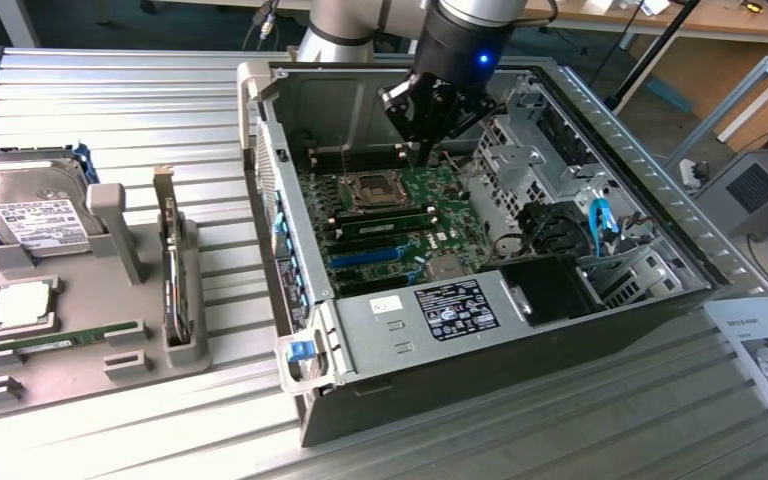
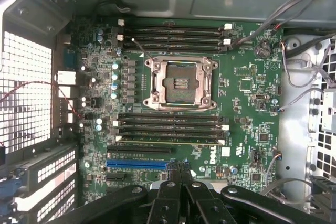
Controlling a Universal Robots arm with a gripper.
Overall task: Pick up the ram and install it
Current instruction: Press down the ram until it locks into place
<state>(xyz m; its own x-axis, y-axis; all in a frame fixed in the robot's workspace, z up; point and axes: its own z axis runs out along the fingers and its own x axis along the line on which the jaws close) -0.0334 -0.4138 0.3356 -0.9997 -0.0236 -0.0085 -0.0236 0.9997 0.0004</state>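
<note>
Shut hand over motherboard, w/ CPU socket btwn RAM slots.

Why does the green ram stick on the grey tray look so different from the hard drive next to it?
The ram stick is long, skinny and green; the hard drive is a wide, silvery box with a white label. The ram stick lies low near the tray's front, while the hard drive is propped up at the back. Both sit in the grey tray, outside the computer case.
</note>
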